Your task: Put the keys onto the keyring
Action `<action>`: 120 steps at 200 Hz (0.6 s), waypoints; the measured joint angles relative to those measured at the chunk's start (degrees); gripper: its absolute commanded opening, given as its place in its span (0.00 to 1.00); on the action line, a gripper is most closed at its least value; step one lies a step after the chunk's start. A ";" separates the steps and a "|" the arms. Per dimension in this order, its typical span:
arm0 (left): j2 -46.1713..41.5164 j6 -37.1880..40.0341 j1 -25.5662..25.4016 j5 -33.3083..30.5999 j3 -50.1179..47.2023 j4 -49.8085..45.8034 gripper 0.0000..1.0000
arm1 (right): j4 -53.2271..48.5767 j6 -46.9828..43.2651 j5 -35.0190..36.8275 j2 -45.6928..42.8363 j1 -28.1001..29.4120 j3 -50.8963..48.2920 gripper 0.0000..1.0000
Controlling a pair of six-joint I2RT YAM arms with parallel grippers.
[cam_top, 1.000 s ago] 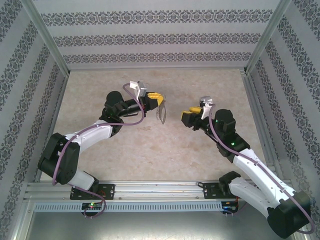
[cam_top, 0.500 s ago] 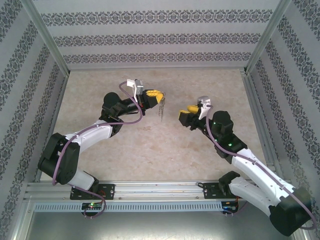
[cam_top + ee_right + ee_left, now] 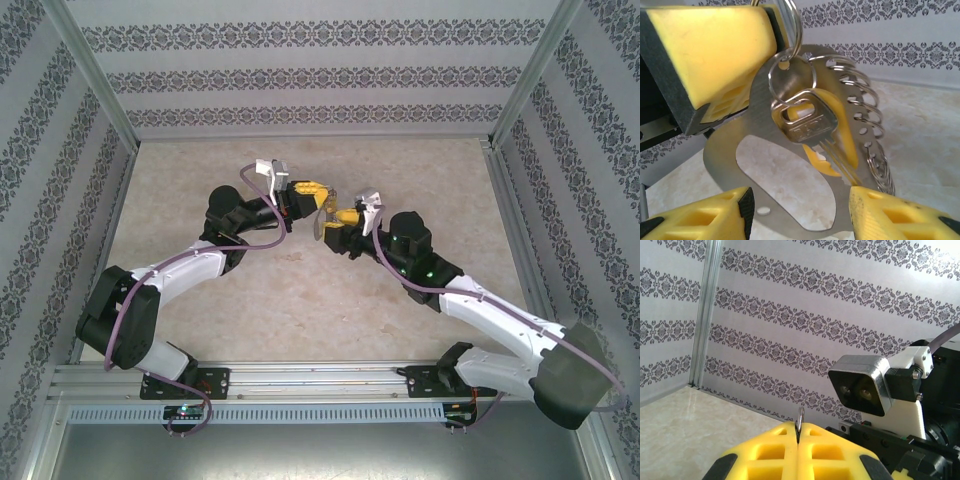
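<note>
Arms (image 3: pixel 200 262) bent inward: left fingers (image 3: pixel 765 455) pinched on keyring (image 3: pixel 727 155), right fingers (image 3: pixel 890 215) apart astride it.

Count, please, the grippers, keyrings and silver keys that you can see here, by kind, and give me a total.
Grippers: 2, the left gripper and the right gripper
Keyrings: 1, the keyring
Silver keys: 1, the silver key
Total: 4

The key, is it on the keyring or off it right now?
On. In the right wrist view the key hangs from a small ring threaded through a hole in the keyring.
</note>
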 measured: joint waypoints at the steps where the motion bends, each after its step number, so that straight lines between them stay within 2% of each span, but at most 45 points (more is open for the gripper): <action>1: 0.00 -0.04 0.00 0.00 0.00 0.04 0.00 | 0.00 -0.02 0.04 0.00 0.00 0.00 0.54; 54: 0.02 -3.06 0.00 0.02 0.00 2.45 0.00 | -0.74 -1.73 1.55 -3.08 -0.61 0.00 0.54; 91: 0.02 -4.48 -0.15 0.68 0.02 2.91 0.00 | -0.63 -2.84 2.05 -8.20 -3.65 -0.42 0.55; 120: 0.02 -5.14 -0.61 1.29 0.17 2.91 0.00 | -0.50 -3.26 1.49 -8.70 -6.23 -0.44 0.56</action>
